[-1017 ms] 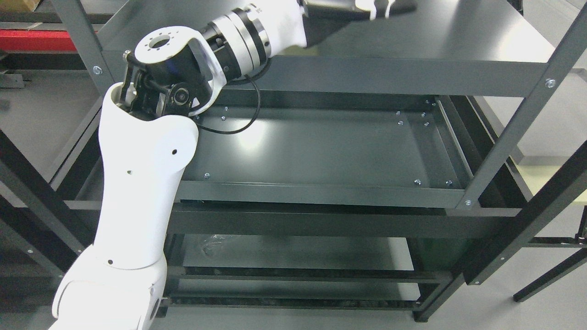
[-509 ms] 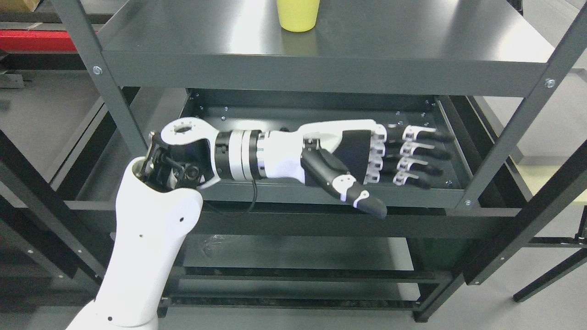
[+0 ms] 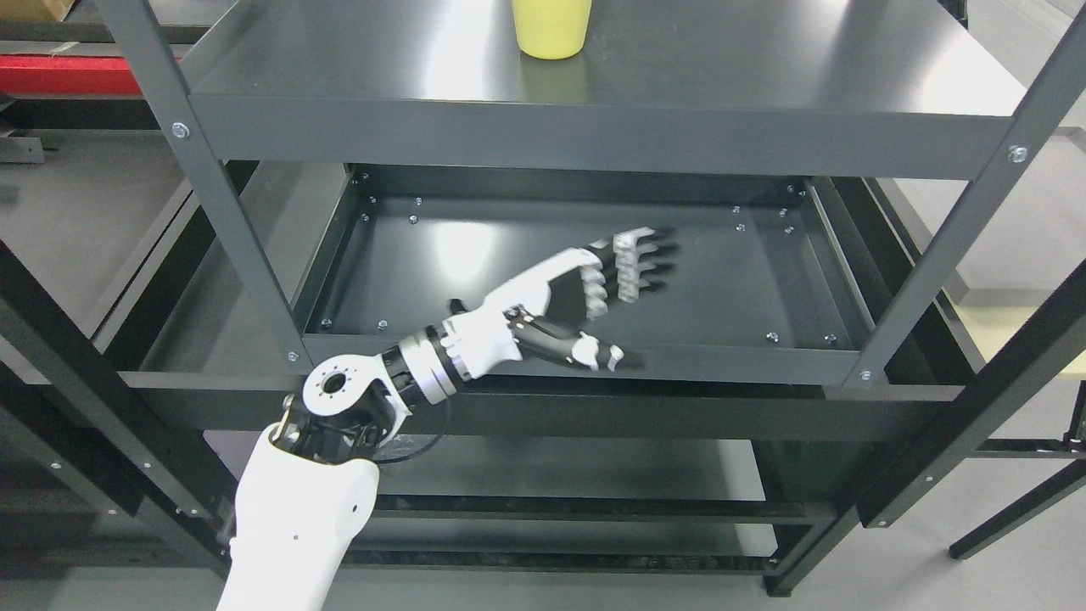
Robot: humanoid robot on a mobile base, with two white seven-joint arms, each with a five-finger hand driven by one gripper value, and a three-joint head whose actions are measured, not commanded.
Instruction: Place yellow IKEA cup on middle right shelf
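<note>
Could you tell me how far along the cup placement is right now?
Done: the yellow cup stands upright on the upper shelf. In hand: nothing; the left hand is open over the empty tray shelf below. Left: nothing visible.

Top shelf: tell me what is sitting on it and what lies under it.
On the top shelf stands a yellow cup, its rim cut off by the frame. Under it, the middle shelf tray holds nothing; the open left hand hovers over it.
</note>
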